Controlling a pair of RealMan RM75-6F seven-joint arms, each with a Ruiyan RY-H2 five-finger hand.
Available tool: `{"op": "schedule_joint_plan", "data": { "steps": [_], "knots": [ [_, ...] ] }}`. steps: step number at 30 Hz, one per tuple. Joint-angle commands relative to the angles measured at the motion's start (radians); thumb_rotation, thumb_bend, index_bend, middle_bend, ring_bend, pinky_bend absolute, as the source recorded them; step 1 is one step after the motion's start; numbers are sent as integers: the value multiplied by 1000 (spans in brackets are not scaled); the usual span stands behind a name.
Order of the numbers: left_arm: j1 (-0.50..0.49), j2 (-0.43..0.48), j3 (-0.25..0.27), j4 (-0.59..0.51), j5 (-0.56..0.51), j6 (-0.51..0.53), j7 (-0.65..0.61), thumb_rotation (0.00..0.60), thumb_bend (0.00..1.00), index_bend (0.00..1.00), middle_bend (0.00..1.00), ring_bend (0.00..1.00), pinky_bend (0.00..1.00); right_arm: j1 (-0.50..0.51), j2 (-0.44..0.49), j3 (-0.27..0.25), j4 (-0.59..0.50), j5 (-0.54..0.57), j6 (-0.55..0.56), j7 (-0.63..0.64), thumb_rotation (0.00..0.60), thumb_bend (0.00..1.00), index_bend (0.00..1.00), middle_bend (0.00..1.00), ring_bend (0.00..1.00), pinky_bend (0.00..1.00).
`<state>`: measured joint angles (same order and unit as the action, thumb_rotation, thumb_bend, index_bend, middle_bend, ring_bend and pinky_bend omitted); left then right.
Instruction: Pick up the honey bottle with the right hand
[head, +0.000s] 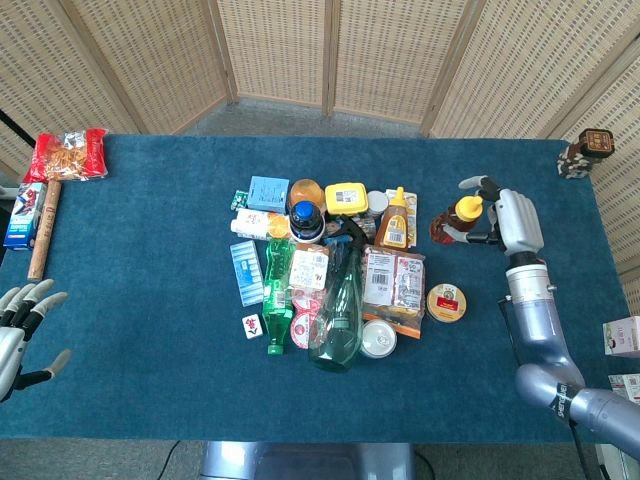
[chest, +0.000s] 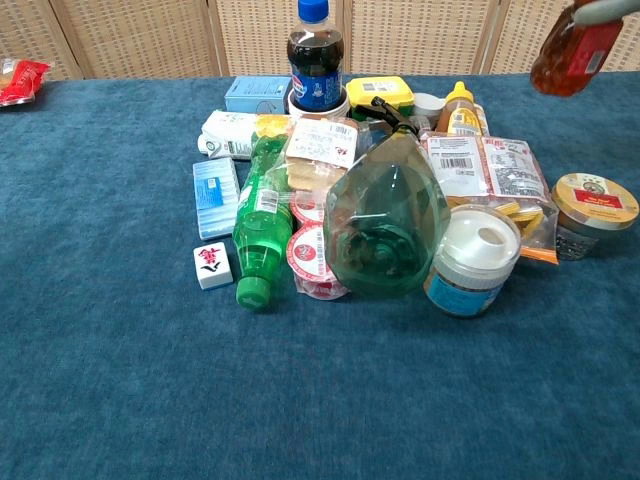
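Note:
The honey bottle (head: 452, 222), amber with a yellow cap and a red label, hangs tilted in the air to the right of the pile. My right hand (head: 508, 222) grips it from the right side, fingers wrapped round its neck and body. The chest view shows the bottle's lower part (chest: 574, 55) at the top right corner, well above the table, with only a sliver of the right hand (chest: 612, 8) at the frame's edge. My left hand (head: 22, 328) hovers at the table's near left edge, fingers spread, holding nothing.
A pile of groceries fills the middle: a cola bottle (chest: 315, 55), a green bottle (chest: 262, 225), a clear green bottle (chest: 386, 220), an orange-capped squeeze bottle (head: 396, 220), wrapped packets (head: 393, 280). A gold-lidded jar (head: 446, 302) stands below the lifted bottle. A snack bag (head: 67, 154) lies far left.

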<state>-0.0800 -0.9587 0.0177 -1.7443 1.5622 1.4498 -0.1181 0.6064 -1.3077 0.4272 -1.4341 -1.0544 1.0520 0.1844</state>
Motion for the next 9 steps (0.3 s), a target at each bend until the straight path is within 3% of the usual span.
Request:
{"op": "schedule_joint_plan", "data": {
  "steps": [1, 9],
  "knots": [
    [-1, -1, 0, 1, 2, 0, -2, 600, 346, 169, 14, 0, 0, -13, 33, 9, -54, -4, 28, -28, 600, 61, 332, 897, 1000, 798],
    [0, -2, 2, 11, 2, 2, -10, 600, 346, 169, 14, 0, 0, -16, 54, 4, -105, 2, 45, -63, 600, 60, 332, 897, 1000, 798]
  ]
}}
